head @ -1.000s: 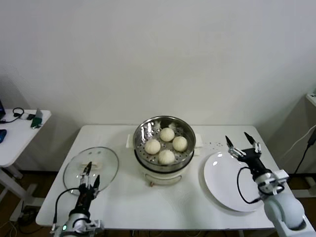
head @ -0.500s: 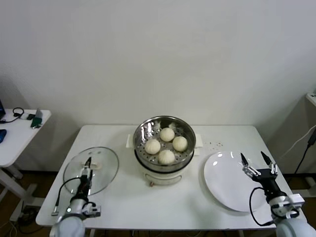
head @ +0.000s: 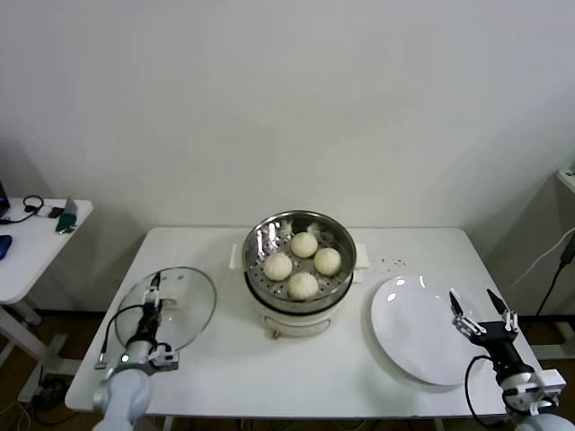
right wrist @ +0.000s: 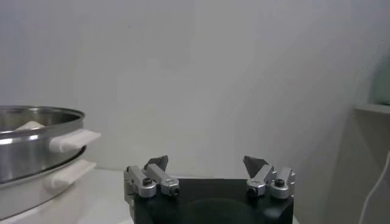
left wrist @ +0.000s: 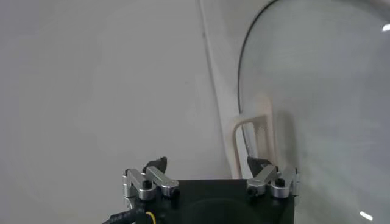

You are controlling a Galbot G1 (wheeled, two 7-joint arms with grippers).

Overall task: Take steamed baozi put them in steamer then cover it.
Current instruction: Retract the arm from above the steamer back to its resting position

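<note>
Sitting uncovered, steamer [head: 300, 269] between cover [head: 167, 308] and white plate [head: 420, 329], both grippers' fingers wide apart, empty.

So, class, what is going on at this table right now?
All four baozi already sit inside the steamer in the middle of the white table. The glass cover lies flat on the table to the robot's left, not yet on the pot. The left gripper, open, hovers over the cover. The right gripper, also open and empty, is at the edge of the empty white plate.
</note>
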